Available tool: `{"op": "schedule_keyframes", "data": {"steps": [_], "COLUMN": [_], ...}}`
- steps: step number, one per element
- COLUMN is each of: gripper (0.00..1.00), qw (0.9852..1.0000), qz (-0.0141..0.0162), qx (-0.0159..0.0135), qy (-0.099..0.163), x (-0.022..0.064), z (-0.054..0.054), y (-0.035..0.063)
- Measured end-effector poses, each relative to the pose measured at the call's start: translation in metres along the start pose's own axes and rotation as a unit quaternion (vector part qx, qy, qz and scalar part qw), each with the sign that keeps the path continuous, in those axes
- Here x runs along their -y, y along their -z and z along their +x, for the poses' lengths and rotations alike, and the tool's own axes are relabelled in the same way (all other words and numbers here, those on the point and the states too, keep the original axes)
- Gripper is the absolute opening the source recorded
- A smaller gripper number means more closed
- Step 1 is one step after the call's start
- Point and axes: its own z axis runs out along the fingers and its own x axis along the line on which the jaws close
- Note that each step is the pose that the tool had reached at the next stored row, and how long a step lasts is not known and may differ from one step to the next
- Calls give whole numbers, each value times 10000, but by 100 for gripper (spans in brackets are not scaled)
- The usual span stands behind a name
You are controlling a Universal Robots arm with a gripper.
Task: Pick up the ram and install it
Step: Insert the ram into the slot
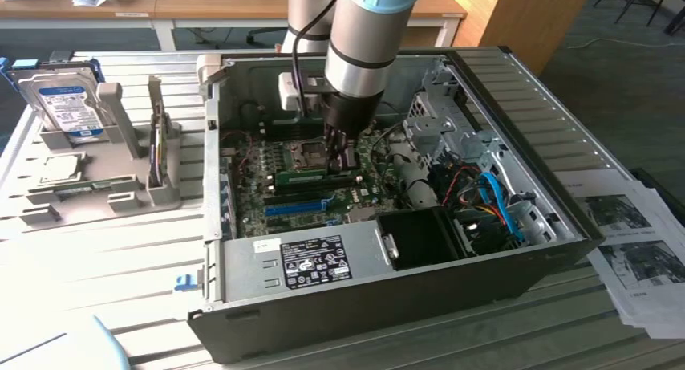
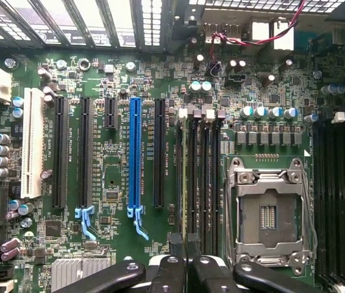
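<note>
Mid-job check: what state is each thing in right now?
gripper: shut, above memory slots
ram: on edge at the slots, seating unclear
computer case: open
CPU socket: empty
hard drive: upright in holder

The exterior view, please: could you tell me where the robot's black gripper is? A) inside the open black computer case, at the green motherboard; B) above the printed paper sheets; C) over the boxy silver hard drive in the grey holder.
A: the black gripper is inside the open black computer case, at the green motherboard, with the long green ram stick at its fingertips, away from the boxy silver hard drive.
</note>
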Motion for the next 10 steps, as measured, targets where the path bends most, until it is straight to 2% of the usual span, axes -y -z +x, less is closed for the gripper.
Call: {"op": "schedule_keyframes", "data": {"steps": [10], "gripper": [11], "qw": [10000], "qz": [0], "qx": [1], "qy": [0], "x": [1], "z": [1], "y": [-24]}}
